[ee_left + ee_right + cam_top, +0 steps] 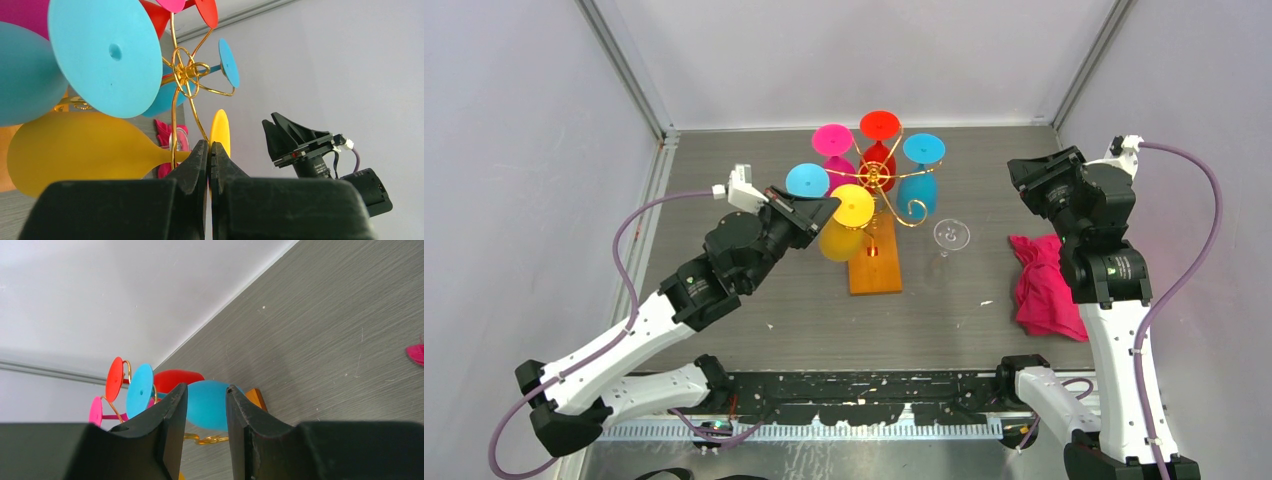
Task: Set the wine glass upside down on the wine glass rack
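Observation:
The wine glass rack (pixel 879 178), gold wire on an orange-brown wooden base (pixel 874 270), holds several coloured glasses upside down: pink (pixel 832 140), red (pixel 880 125), two blue (pixel 923 150) and yellow (pixel 852 207). A clear wine glass (pixel 951 236) stands upright on the table just right of the base. My left gripper (pixel 828 206) (pixel 209 144) is shut, its tips right at the yellow glass's stem (pixel 172 156), with the glass's foot clamped between them. Raised at the right, my right gripper (pixel 1024 175) (pixel 206 387) is open and holds nothing. A blue glass (pixel 207 405) shows far beyond its gap.
A crumpled pink cloth (pixel 1044 285) lies on the table by the right arm. Grey walls with metal rails close in the table at left, back and right. The right arm's gripper head (pixel 310 145) shows in the left wrist view.

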Available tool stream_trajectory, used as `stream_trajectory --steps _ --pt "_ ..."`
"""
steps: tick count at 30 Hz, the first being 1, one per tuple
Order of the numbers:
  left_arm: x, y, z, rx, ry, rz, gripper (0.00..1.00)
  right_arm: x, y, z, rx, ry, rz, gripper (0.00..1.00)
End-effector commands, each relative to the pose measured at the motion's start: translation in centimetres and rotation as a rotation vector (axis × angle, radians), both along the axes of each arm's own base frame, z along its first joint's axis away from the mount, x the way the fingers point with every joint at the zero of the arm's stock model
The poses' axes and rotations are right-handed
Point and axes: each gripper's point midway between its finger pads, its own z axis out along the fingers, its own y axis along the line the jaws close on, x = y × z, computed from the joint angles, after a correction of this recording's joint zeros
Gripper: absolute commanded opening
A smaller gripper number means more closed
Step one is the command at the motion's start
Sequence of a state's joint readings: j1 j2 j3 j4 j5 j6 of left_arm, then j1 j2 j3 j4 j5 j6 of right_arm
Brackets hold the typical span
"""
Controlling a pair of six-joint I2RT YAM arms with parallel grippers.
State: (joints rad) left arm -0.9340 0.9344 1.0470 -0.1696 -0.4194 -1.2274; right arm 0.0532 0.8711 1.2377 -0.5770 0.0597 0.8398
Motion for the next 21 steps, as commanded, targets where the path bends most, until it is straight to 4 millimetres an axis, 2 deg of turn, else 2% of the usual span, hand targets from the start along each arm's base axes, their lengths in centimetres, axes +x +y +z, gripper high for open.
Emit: stream_trajectory --steps 1,21 --pt "-0.2 0.7 1.2 -0.041 -0.024 0.022 0.0 0.1 -0.2 1.9 -0.011 -0.053 -0.008 0.4" --pt "-1.2 -0.3 0.7 -0.033 -0.008 -0.047 0.01 0.1 -0.2 1.9 0.002 -0.054 -0.015 0.4"
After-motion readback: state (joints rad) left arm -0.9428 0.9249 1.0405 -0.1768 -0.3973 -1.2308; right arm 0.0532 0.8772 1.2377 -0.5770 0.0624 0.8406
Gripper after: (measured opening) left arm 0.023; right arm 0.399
